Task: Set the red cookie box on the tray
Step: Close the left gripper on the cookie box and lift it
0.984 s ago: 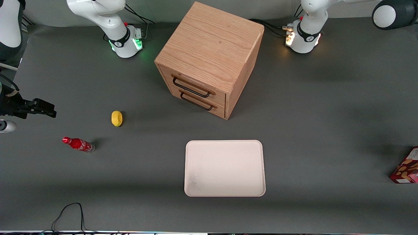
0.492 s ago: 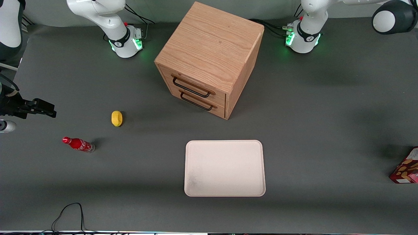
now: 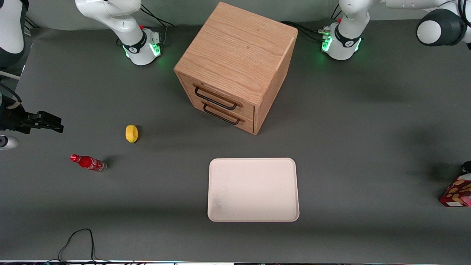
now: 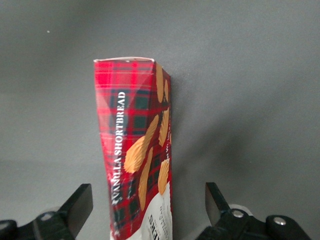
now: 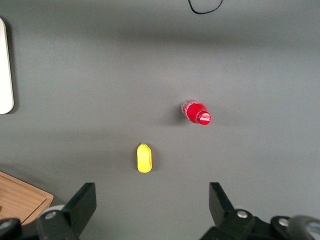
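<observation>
Only the wrist camera shows the gripper (image 4: pixel 145 205) spread wide, straddling the red cookie box (image 4: pixel 137 150) untouched.

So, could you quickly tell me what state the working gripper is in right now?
Left gripper: open, holding nothing, poised above the red cookie box with a finger on either side of it, neither touching.

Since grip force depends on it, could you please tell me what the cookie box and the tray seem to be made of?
The cookie box looks like thin printed cardboard with a slight sheen and creased edges. The tray appears to be matte cream plastic, judging by its rounded moulded rim, though I can't be sure. The gripper hangs above the box, fingers open astride it.
</observation>
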You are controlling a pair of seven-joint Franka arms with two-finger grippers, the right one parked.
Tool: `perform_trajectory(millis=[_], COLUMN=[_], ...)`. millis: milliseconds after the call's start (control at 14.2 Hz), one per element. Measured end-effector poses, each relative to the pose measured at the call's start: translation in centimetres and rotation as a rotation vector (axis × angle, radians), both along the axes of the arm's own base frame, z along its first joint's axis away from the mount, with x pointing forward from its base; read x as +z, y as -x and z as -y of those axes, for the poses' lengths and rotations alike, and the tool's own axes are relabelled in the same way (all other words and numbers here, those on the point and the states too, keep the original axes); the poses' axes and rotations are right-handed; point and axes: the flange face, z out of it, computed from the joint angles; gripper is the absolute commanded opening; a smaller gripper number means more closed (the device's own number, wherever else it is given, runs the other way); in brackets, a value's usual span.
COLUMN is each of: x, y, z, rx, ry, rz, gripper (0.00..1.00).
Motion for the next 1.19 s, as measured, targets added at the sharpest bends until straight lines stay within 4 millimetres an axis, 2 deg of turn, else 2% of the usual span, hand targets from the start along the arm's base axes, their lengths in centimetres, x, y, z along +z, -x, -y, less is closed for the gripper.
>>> perform_trajectory(millis=[70, 211, 351, 422, 984, 1124, 1195], x=[-0.2, -0.2, -0.2, -0.2, 0.2, 1.7, 3.1], y=[0.0, 0.0, 0.1, 0.1, -0.1, -0.5, -0.7], z=[0.0, 0.0, -0.1, -0.1, 0.0, 0.2, 0.3], rx=[-0.001, -0.001, 0.000, 0.000, -0.003, -0.007, -0.012], ry=[0.001, 0.001, 0.001, 0.001, 0.003, 0.011, 0.021], rz=[-0.001, -0.001, -0.001, -0.001, 0.005, -0.001, -0.013], gripper=[0.88, 0.58, 0.15, 0.00, 0.00, 0.00, 0.00])
